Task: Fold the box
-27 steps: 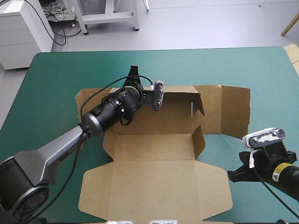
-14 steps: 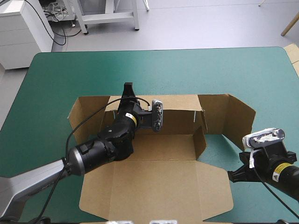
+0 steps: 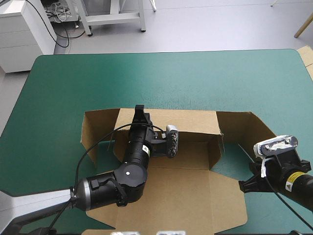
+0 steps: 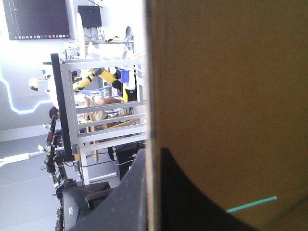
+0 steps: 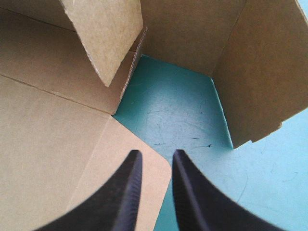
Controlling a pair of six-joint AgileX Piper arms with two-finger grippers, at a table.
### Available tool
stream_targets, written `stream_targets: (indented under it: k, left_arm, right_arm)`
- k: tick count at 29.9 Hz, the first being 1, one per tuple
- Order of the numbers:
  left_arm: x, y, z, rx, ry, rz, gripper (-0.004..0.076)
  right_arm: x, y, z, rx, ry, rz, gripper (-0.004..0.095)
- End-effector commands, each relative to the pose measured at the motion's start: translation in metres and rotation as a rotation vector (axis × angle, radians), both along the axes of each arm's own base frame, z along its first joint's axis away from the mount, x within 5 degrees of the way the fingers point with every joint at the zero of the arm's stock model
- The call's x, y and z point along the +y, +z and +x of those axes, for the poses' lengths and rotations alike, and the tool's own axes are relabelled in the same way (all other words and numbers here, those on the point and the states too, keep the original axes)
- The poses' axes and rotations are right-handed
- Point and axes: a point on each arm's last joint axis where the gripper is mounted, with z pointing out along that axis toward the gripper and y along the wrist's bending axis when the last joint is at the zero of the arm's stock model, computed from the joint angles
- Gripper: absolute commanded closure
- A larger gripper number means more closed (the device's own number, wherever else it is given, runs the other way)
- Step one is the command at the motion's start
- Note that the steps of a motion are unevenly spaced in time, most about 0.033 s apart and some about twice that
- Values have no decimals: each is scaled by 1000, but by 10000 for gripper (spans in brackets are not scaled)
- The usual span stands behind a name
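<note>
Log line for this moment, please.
left gripper: shut on box far wall, wall upright | right gripper: open, holding nothing | near panel: flat

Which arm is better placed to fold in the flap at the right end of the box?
Right. The right gripper is free and open, just short of the right end flap. The left gripper is shut on the far wall and holds it upright.

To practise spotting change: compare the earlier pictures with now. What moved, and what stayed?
The left gripper, jaws shut on the far wall of the box, drew back toward the robot, tipping that wall and its end flaps upright. The right gripper and the box's near flap stayed put.
</note>
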Motion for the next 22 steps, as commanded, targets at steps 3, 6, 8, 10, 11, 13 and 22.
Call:
stream_targets:
  k: [3,6,8,10,11,13,22]
  left_arm:
    - [6,23,-2,-87,17,-51,731]
    - [7,23,-2,-88,23,-49,731]
    - [7,23,-2,-87,25,-50,731]
    - [7,23,-2,-82,27,-51,731]
    - [7,22,-2,-75,30,-55,731]
    - [8,21,-2,-58,36,-61,731]
    - [10,24,-1,-85,103,-173,731]
  right_arm:
    - [0,9,1,-48,-4,20,190]
    - [0,11,3,-64,-31,45,-34]
    - [-1,15,4,-93,-50,66,-29]
    - [-1,21,6,-135,-78,94,-25]
    - [-2,25,8,-156,-95,105,-25]
    - [-3,33,13,-171,-137,120,-25]
    - [15,74,59,-171,-174,111,-25]
